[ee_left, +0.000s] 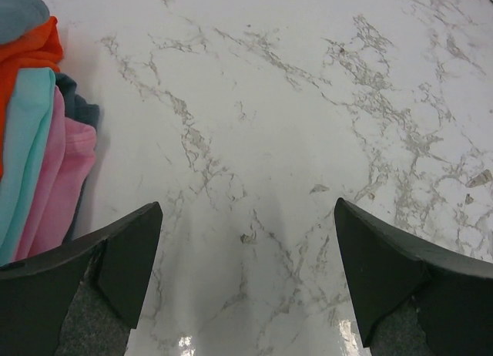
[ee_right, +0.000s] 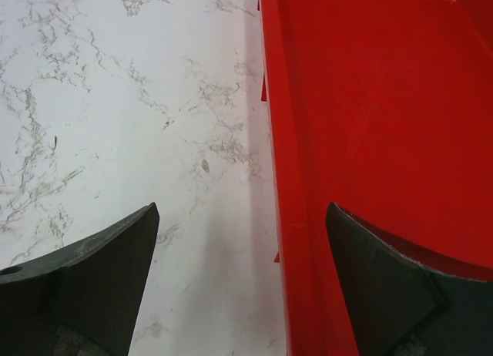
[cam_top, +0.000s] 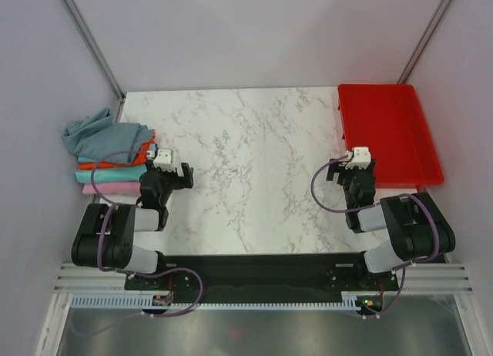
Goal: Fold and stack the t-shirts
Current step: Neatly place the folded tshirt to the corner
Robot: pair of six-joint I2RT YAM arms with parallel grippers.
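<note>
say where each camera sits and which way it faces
Top external: above and behind, looking down on table, left arm, right arm, shirt pile left, red tray right.
Left wrist: on left arm, facing down at table; open jaws at bottom, pile at left.
Right wrist: on right arm, facing down; open jaws straddle tray's edge.
Shared: top and left wrist show the pile.

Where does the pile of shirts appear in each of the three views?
Top external: shirt pile at the left edge of the table, mid-height in the picture.
Left wrist: along the left edge, upper half.
Right wrist: not in it.
Shared landmark: the marble table, seen in all three.
</note>
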